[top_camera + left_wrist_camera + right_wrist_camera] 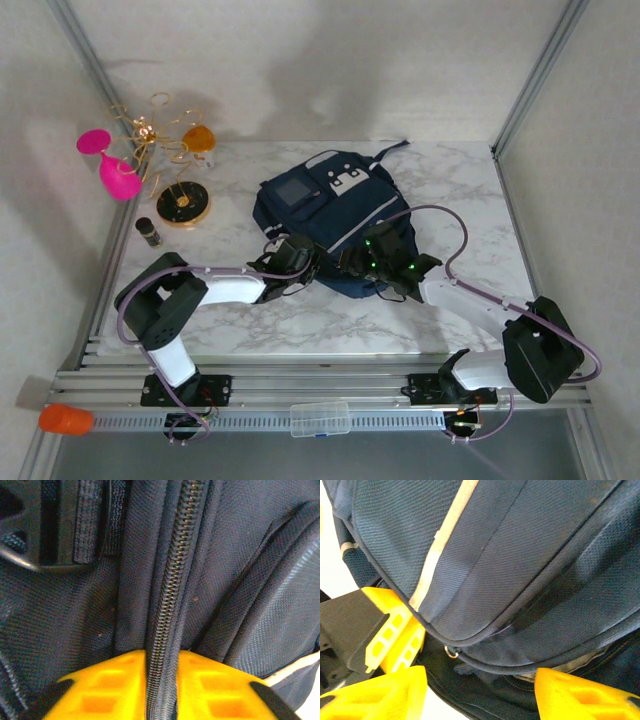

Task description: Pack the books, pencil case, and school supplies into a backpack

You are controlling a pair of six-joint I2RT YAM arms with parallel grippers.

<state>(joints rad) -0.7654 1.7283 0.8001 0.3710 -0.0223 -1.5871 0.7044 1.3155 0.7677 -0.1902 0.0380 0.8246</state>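
The navy backpack (pixel 330 205) lies flat in the middle of the table, pale stripe up. My left gripper (pixel 298 262) is at its near left edge. In the left wrist view its yellow fingers (pixel 105 690) are shut on a fold of fabric carrying the dark zip (pixel 167 590). My right gripper (pixel 385 265) is at the near edge just to the right, open, its fingertips (pixel 580 695) set wide either side of the bag's rim (pixel 485 635). A small metal ring (pixel 451 652) hangs under that rim. Books, pencil case and school supplies are hidden or out of view.
At the back left stand pink glasses (pixel 112 165), a gold wire stand (pixel 160 130), an orange glass (pixel 198 138), a round black-and-gold disc (pixel 184 204) and a small dark bottle (pixel 149 232). A clear plastic box (pixel 320 419) and an orange object (pixel 66 419) lie by the front rail.
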